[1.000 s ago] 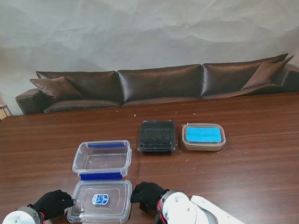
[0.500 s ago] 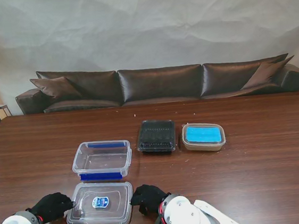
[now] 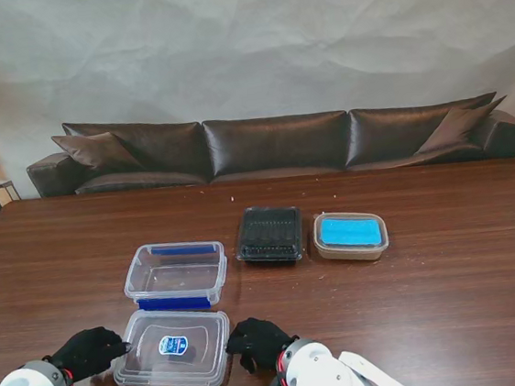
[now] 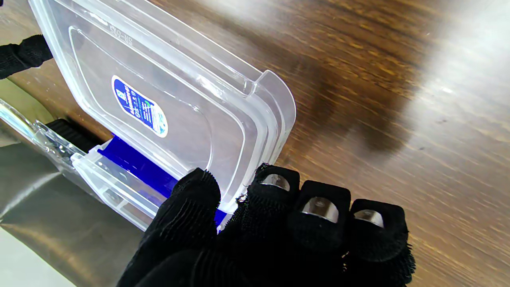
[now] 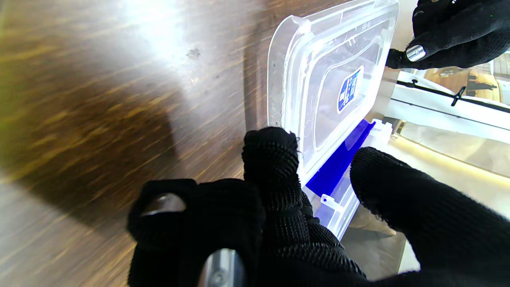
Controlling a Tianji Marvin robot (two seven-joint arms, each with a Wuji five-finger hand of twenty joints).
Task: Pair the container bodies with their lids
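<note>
Lid (image 3: 171, 348) lifted nearer clear box (image 3: 176, 275), black tray (image 3: 269, 234) beyond

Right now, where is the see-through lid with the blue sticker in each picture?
Stand view: clear lid nearest me, between both hands.
Left wrist view: lid fills the middle, fingers pinching its edge.
Right wrist view: lid beyond the fingers.
Shared landmark: its blue sticker.

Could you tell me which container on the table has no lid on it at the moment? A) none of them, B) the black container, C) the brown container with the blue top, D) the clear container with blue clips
D: the clear container with blue clips stands open, while its clear lid is between the left hand and right hand, nearer to me.
</note>
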